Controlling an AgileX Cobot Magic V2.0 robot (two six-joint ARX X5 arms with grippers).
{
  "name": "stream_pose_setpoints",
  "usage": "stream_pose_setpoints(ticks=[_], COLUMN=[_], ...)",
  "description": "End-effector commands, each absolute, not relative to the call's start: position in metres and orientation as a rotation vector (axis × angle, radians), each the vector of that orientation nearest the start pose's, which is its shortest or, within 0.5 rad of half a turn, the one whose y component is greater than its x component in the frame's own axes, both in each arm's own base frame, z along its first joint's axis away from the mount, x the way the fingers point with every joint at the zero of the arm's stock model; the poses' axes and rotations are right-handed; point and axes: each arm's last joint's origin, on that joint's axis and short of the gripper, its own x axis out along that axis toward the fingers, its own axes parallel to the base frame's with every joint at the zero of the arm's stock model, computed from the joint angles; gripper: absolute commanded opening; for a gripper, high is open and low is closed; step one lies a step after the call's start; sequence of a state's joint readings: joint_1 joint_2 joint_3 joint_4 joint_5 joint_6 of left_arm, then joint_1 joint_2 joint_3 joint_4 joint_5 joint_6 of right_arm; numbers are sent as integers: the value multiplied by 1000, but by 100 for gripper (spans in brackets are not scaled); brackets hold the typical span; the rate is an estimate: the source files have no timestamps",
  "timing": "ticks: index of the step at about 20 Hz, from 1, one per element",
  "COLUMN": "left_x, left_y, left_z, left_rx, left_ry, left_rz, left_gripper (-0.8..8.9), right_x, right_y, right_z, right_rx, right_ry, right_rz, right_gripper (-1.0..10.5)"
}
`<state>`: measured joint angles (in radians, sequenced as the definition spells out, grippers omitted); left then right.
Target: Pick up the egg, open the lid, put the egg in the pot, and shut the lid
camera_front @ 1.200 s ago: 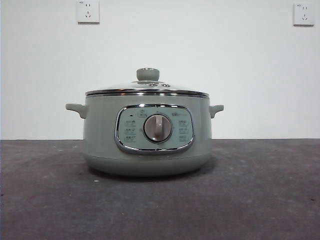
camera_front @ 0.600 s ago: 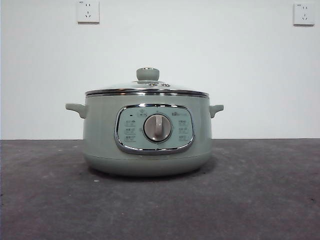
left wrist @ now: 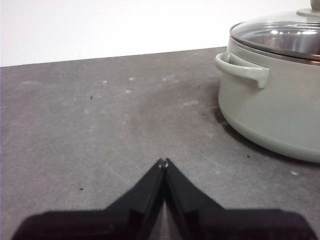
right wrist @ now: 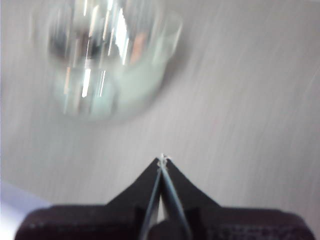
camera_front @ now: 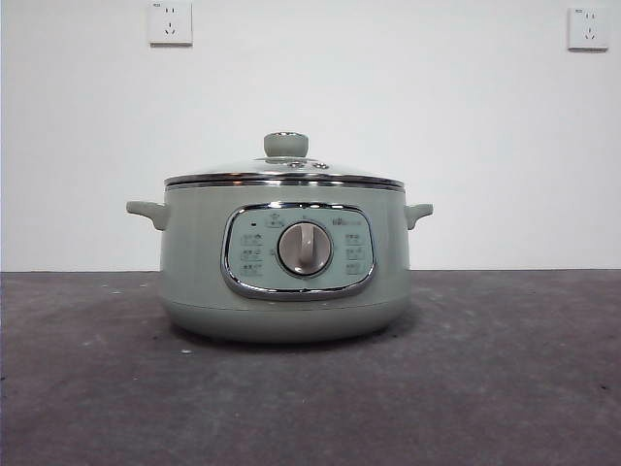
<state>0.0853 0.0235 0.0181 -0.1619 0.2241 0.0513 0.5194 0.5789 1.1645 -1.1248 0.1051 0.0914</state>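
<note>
The sage-green pot (camera_front: 283,282) stands mid-table with its control panel and dial facing the front view. The glass lid (camera_front: 283,170) with its green knob sits shut on it. The pot (left wrist: 272,100) and lid (left wrist: 280,35) also show in the left wrist view. My left gripper (left wrist: 163,162) is shut and empty, low over the table beside the pot's handle. My right gripper (right wrist: 162,159) is shut and empty, high above the table; its view is motion-blurred and shows the pot (right wrist: 112,60) from above. An orange blur under the lid may be the egg; I cannot tell.
The dark grey table (camera_front: 505,369) runs to a white wall with two sockets (camera_front: 170,21). Neither arm shows in the front view.
The pot and lid stand as before; the front view shifts by a pixel or two. No arm enters that view.
</note>
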Motion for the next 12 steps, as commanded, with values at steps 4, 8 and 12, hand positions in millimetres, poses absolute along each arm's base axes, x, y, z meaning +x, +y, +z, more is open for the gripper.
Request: stream_pose_setpoints(ticks=[4, 8, 12], left_x=[97, 97, 97], left_y=[2, 2, 2], left_z=[150, 150, 150], left_rx=[19, 19, 19], left_ry=[162, 162, 162], left_rz=[-142, -142, -142], left_gripper=[-3, -3, -3], right_x=[56, 67, 77], right_y=[12, 5, 3], right_z=[368, 317, 268], right_rx=[-28, -32, -30], right_ry=[142, 58, 51], right_rz=[206, 87, 39], right_gripper=[0, 0, 0])
